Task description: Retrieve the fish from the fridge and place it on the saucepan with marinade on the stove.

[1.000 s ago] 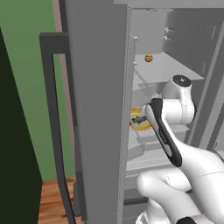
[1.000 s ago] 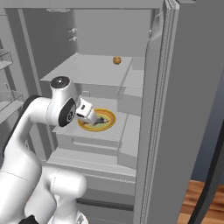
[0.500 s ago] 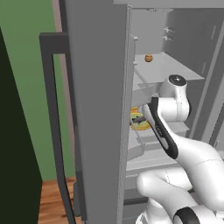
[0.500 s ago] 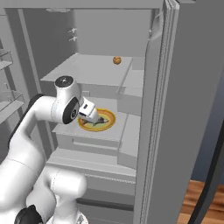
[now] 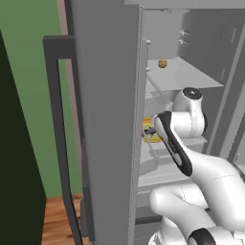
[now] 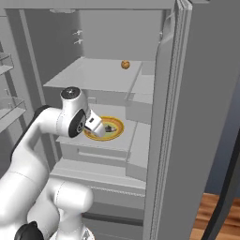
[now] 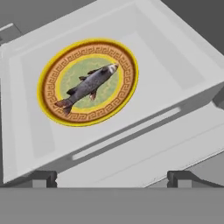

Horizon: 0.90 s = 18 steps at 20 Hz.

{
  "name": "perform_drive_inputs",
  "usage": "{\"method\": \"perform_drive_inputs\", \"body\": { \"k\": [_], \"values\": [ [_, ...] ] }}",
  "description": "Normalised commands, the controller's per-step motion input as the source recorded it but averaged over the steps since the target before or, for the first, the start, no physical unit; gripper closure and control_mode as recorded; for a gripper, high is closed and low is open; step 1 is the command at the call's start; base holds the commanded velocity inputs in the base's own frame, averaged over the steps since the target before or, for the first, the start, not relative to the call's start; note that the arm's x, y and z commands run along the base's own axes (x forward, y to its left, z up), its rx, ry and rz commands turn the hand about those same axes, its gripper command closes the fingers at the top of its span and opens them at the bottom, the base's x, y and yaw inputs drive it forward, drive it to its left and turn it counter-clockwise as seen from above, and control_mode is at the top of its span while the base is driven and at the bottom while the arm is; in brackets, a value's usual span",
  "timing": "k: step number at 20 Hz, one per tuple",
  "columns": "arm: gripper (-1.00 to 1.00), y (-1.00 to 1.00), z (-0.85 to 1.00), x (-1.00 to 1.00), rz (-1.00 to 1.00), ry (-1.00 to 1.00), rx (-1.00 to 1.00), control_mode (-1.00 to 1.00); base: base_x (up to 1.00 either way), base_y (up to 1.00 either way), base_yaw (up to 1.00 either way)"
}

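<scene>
The fridge (image 6: 197,122) is standing open, its grey door (image 5: 107,119) with the long dark handle (image 5: 55,129) swung out at the left of the left base view, white shelves and drawers showing inside. The base cameras are showing the same framing as a second ago, so the fridge and everything in it are staying where they were.

The white arm (image 5: 184,143) is reaching into the middle of the compartment. Compared with a second ago, it is sitting further in: the round wrist joint is now standing closer to the shelf edge in both base views, and the hand is hanging nearer the plate than before.

The shelf (image 7: 175,74) carrying the plate is lying below the upper shelf (image 6: 93,75), on which a tiny orange ball (image 6: 125,64) is resting, unmoved, near the back.

The round orange-yellow plate (image 7: 52,107) is sitting on that middle shelf, towards its left side in the hand view.

The gripper (image 7: 112,178) is hovering short of the shelf's front edge, its two dark fingertips (image 7: 41,178) spread wide apart with nothing between them, as they were a second ago.

The fish (image 7: 89,84), slim and dark grey, is lying across the middle of the plate, well apart from the fingertips and untouched.
</scene>
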Motion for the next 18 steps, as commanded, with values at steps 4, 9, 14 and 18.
{"method": "perform_drive_inputs", "body": {
  "k": [4, 9, 14, 18],
  "values": [
    [-1.0, 0.0, -0.08, 0.21, -0.01, -0.04, 0.0, -1.0, 0.0, 0.0, 0.0],
    [-1.0, 0.0, -0.06, 0.27, 0.0, -0.03, 0.0, -1.0, 0.0, 0.0, 0.0],
    [-1.0, 0.0, -0.14, 0.28, 0.0, -0.01, 0.0, -1.0, 0.0, 0.0, 0.0],
    [-1.0, 0.0, -0.13, 0.34, 0.0, -0.01, 0.0, -1.0, 0.0, 0.0, 0.0]
  ]
}}
